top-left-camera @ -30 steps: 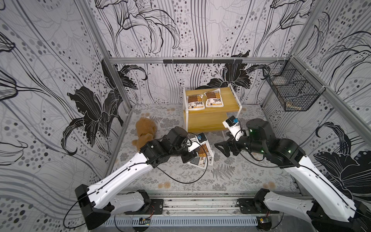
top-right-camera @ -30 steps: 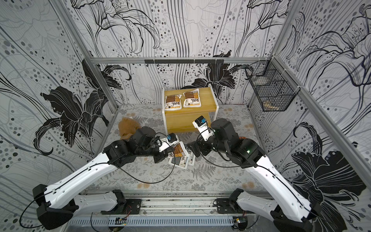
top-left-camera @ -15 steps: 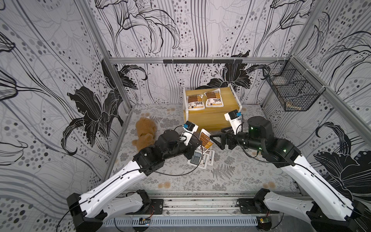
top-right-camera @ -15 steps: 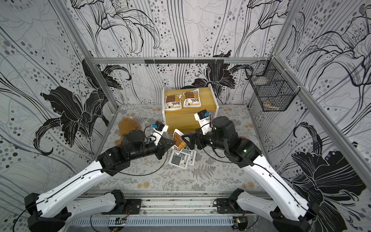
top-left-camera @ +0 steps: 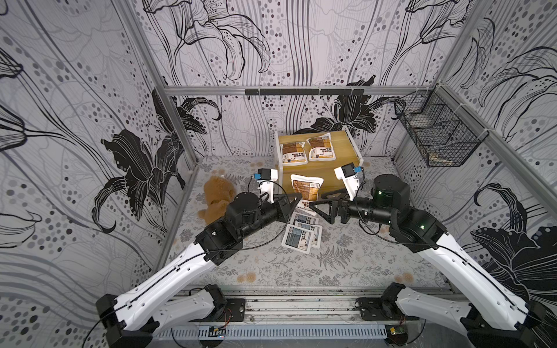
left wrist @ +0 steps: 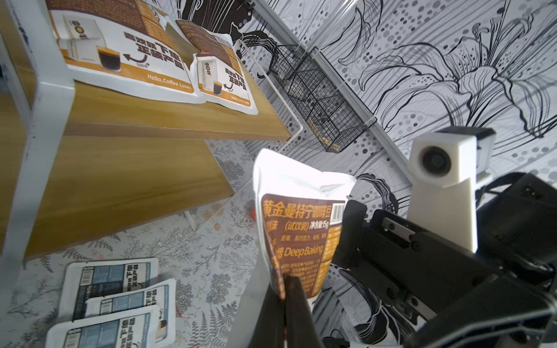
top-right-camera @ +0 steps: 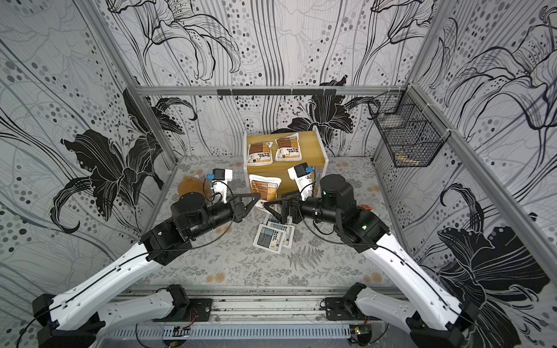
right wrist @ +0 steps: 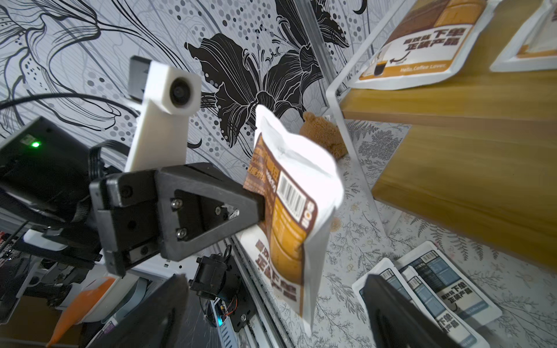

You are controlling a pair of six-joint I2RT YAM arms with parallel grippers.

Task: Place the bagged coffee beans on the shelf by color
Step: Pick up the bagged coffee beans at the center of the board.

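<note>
Floral-print table [top-left-camera: 346,265] inside a wallpapered booth, with the shelf [top-left-camera: 343,147] parked against the back wall. Two brown-label pouches [top-left-camera: 294,152] were already lying flat, side by side, on its top board. The three grey-blue pouches [top-left-camera: 303,236] sat overlapped on the table in front of it.

The bit that mattered was the third brown pouch [top-left-camera: 306,186]. It hung in the air between the two arms, just in front of the shelf, long axis roughly upright with the sealed top up. The left end effector [top-left-camera: 297,200] was clamped tight on one edge of it, which is dead obvious in the left wrist view, pouch [left wrist: 298,229] sticking up from the pinched tips.

The right end effector [top-left-camera: 316,201] pointed straight at the pouch from the opposite side, jaws spread wide and holding nothing. From its own camera the two fingers [right wrist: 388,301] framed the bag with clear gaps either side, not touching it as far as I could tell.

My guess is the left was taking the pouch to the shelf itself, with the right just staying open.
</note>
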